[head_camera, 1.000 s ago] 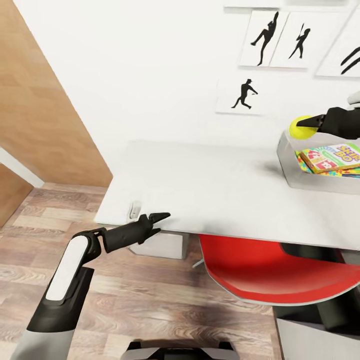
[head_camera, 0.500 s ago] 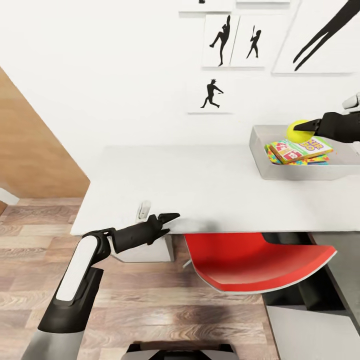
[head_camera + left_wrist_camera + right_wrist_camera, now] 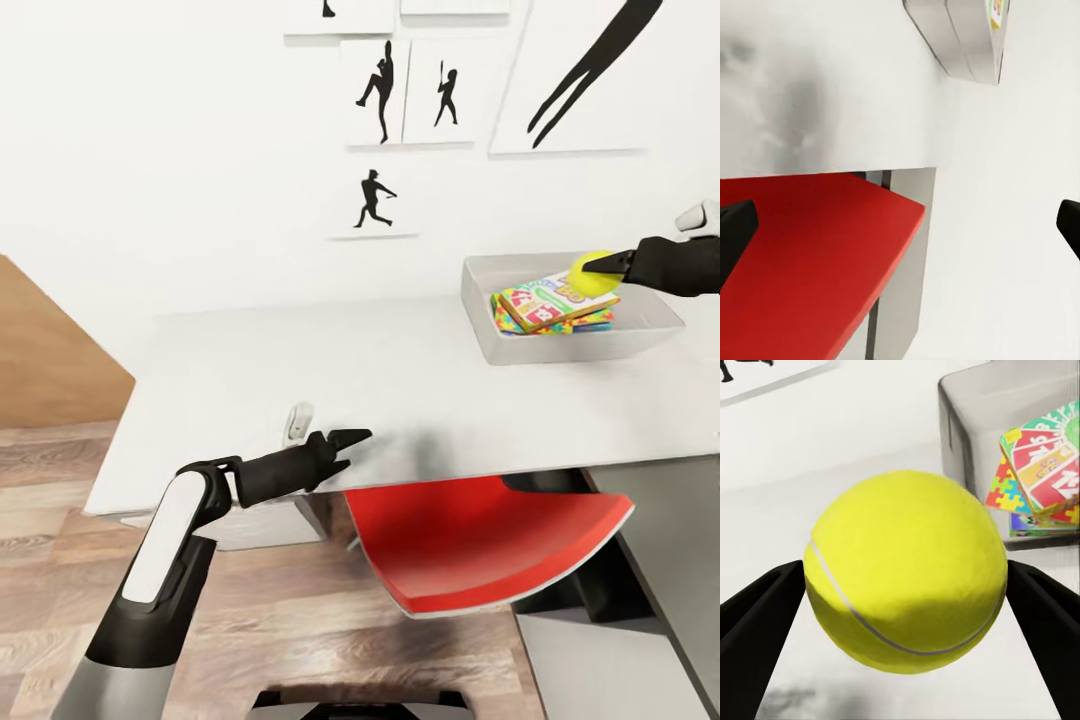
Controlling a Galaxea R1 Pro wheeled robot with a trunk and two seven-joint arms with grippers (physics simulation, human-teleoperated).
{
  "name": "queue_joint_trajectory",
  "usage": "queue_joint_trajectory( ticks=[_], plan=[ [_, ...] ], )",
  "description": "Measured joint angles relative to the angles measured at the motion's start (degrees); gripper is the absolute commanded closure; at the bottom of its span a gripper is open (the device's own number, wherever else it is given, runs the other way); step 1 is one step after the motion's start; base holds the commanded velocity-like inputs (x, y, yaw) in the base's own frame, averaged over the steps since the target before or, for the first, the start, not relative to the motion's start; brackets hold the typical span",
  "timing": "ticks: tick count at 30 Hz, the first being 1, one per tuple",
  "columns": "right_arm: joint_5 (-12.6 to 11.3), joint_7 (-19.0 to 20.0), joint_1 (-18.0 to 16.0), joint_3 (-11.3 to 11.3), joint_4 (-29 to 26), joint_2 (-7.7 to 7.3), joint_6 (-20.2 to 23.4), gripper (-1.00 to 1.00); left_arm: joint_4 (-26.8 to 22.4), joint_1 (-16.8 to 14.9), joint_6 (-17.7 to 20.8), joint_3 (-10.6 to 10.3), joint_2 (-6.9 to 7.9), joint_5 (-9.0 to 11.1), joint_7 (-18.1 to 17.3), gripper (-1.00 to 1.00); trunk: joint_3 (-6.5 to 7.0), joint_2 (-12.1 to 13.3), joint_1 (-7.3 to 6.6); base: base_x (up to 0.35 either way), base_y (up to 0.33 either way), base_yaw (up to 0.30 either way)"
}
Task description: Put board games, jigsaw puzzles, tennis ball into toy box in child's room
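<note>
Above the grey counter (image 3: 420,370), the right end effector (image 3: 600,268) clamps the tennis ball (image 3: 590,273) across its middle; likely light, springy, roll-prone.

Toy box (image 3: 480,330) open-topped, stacked games (image 3: 545,302) inside; tabletop (image 3: 330,370) left of it bare.

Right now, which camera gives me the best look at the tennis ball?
The right wrist view. There the tennis ball is large and sharp, seam visible, pinched between the right gripper's two fingers. The head view shows it small, held over the toy box, with the gripper covering part of it.
</note>
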Motion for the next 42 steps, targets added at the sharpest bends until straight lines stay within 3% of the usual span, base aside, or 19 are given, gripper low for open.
queue_joint_trajectory(
  ticks=[9, 22, 31, 35, 42],
  plan=[
    [0.08, -0.08, 0.96, -0.04, 0.06, 0.23, 0.00, 1.00, 0.00, -0.09, 0.00, -0.30, -0.28, -0.01, 0.00, -1.00, 0.03, 0.00, 0.01, 0.218, -0.130, -0.016],
    [0.69, -0.70, 1.98, -0.05, 0.62, 0.51, 0.00, 1.00, 0.00, -0.11, 0.05, -0.32, -0.38, -0.01, 0.00, -1.00, 0.04, 0.01, 0.02, 0.039, -0.023, -0.002],
    [1.29, -1.11, 2.44, 0.31, 5.18, 0.92, 0.00, 1.00, 0.00, -0.11, 0.06, -0.29, -0.29, -0.01, 0.00, -1.00, 0.04, 0.01, 0.03, 0.004, -0.002, 0.000],
    [2.08, -1.19, 2.48, 0.51, 6.68, 1.02, 0.00, 1.00, 0.00, -0.11, 0.06, -0.29, -0.28, -0.01, 0.00, -1.00, 0.04, 0.01, 0.03, 0.001, -0.001, 0.000],
    [7.44, -2.66, 2.49, 0.58, 8.12, 1.77, -0.01, 1.00, 0.00, -0.11, 0.06, -0.28, -0.27, -0.01, 0.00, -1.00, 0.04, 0.01, 0.03, 0.000, 0.000, 0.000]
  ],
)
